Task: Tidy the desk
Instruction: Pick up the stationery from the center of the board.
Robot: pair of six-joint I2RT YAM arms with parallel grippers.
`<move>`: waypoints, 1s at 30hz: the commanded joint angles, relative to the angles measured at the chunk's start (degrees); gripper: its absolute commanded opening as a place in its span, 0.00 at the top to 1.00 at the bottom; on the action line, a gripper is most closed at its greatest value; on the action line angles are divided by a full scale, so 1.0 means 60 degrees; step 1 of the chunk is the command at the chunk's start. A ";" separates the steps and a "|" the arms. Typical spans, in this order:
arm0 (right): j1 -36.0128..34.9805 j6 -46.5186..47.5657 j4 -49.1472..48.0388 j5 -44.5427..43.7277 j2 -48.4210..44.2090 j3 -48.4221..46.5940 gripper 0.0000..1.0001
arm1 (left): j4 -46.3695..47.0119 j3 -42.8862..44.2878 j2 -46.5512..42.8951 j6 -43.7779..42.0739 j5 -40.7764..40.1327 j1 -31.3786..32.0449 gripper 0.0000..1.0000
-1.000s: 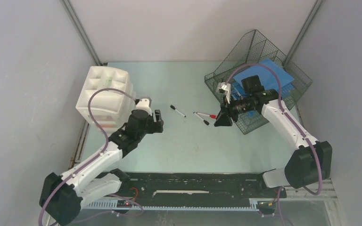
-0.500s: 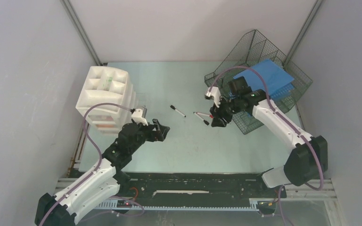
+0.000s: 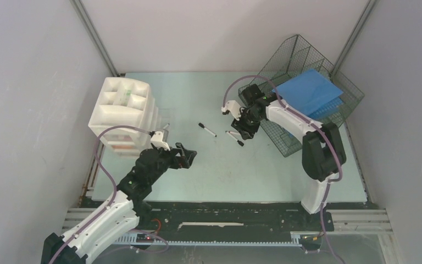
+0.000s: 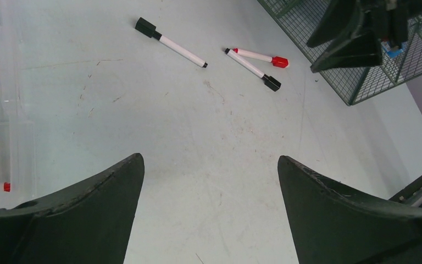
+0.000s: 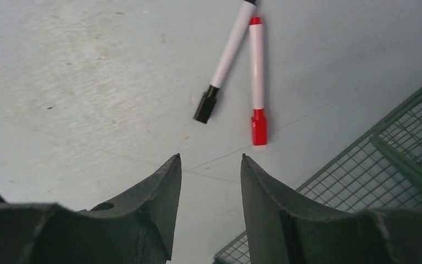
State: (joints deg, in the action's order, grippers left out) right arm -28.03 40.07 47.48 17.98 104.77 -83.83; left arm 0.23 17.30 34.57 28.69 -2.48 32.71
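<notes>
Surface [image 3: 225,170], pale mint green, lies beneath both hands. Right hand [image 5: 210,158], partly released and empty, appears to hover just beside a red marker [image 5: 257,82] and black marker [image 5: 228,55] that meet at one end. Left hand [image 4: 209,159], spread wide and empty, hangs near a white drawer unit [image 3: 122,110].

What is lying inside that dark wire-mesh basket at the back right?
Inside the dark wire-mesh basket lie flat blue sheets, tilted against its back. Whatever sits beneath them is covered and cannot be seen.

The left gripper [image 4: 209,159] is held low over the desk [image 3: 220,170], jaws spread wide, nothing gripped. The right gripper [image 5: 210,157] is angled down over the desk's far half, jaws parted narrowly, nothing gripped.
</notes>
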 commanded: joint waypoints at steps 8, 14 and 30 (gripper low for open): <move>-0.0299 0.0403 0.0193 -0.1483 0.1903 -0.1627 0.49 | -0.0101 -0.0035 -0.0217 0.0038 -0.0187 -0.0017 0.01; -0.0374 0.0396 0.0329 -0.1887 0.2632 -0.2122 0.49 | -0.0232 -0.0211 -0.0320 0.0066 -0.0141 -0.0017 0.01; -0.0454 0.0382 0.0373 -0.2021 0.3515 -0.2457 0.59 | -0.0182 -0.0411 -0.0489 0.0153 -0.0061 -0.0017 0.01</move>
State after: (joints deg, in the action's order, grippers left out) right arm -30.17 41.91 49.01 6.07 124.11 -96.27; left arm -1.89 15.00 31.92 28.71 -2.81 32.71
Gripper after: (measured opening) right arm 0.424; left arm 0.990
